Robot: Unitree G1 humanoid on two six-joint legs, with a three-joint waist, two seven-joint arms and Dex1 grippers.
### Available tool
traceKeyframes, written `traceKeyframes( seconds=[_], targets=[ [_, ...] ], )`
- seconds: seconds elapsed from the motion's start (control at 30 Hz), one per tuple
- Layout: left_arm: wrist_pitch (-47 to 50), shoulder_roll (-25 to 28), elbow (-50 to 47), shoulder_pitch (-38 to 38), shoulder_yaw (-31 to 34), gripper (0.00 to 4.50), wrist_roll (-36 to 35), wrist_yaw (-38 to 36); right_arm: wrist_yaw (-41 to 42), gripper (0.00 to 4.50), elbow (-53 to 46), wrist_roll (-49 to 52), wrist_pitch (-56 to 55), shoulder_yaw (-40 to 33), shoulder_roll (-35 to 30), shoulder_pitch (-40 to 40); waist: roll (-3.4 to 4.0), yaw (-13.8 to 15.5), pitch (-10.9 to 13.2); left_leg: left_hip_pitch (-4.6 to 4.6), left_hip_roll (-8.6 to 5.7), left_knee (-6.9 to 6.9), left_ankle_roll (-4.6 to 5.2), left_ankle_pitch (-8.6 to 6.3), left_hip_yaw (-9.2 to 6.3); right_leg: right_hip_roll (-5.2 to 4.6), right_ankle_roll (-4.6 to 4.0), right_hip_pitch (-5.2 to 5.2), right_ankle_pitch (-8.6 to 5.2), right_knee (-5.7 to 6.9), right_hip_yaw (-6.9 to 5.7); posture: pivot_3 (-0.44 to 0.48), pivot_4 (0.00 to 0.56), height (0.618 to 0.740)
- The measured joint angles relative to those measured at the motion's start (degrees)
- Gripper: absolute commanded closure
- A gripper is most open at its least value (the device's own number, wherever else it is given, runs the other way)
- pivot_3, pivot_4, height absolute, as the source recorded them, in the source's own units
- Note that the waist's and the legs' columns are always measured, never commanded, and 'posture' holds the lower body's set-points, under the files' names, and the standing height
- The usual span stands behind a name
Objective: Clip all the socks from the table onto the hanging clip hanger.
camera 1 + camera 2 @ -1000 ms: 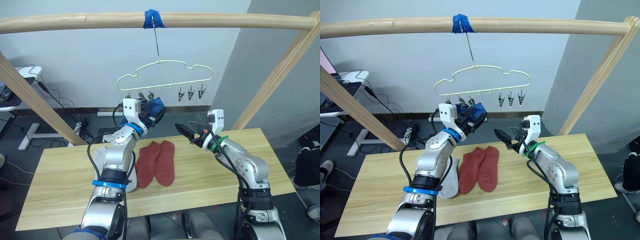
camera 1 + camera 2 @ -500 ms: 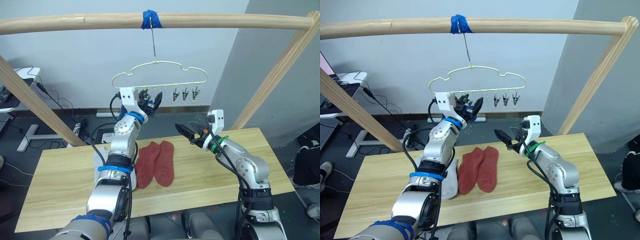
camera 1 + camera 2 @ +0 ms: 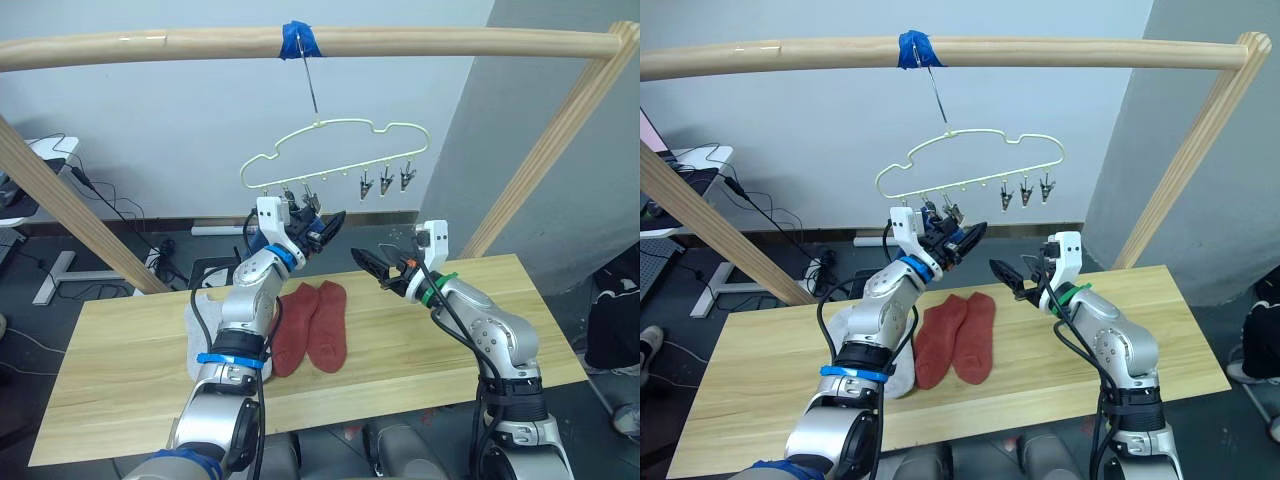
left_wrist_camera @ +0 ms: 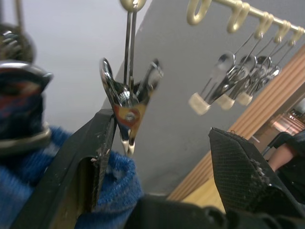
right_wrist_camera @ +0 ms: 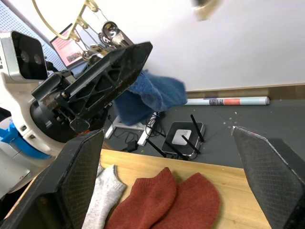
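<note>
The pale-yellow clip hanger (image 3: 340,148) hangs by its hook from the taped pole. My left gripper (image 3: 322,228) is raised just under its left clips (image 4: 126,107), fingers open. A blue sock (image 4: 116,179) bunches against one finger, below a clip; I cannot tell whether that clip bites it. Two rust red socks (image 3: 312,325) lie side by side on the table (image 3: 130,370), and a light grey sock (image 3: 205,320) lies left of them. My right gripper (image 3: 385,272) hovers open and empty over the table, right of the red socks.
The round wooden pole frame (image 3: 150,45) spans overhead, with slanted legs at both sides. Three free clips (image 3: 385,180) hang at the hanger's right end. Bare tabletop extends to the right of the red socks. Cables and a desk lie on the floor behind.
The hanger has swung to the right. My left gripper has moved slightly right, still under the left clips. The right arm has stayed put.
</note>
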Motion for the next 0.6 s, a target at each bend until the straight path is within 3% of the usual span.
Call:
traceKeyframes(
  seconds=[0.6],
  targets=[
    [6.76,1.31,-4.9,5.81,-1.35,1.12,1.48,1.45,0.11,0.0,0.2,-0.07,-0.15,0.05,0.3,-0.6,0.0,0.34,0.0,0.11,-0.37,0.02,0.14,0.16,-0.15,-0.27,0.01,0.0,-0.01,0.43,-0.05,-0.084,0.118,0.74]
  ],
)
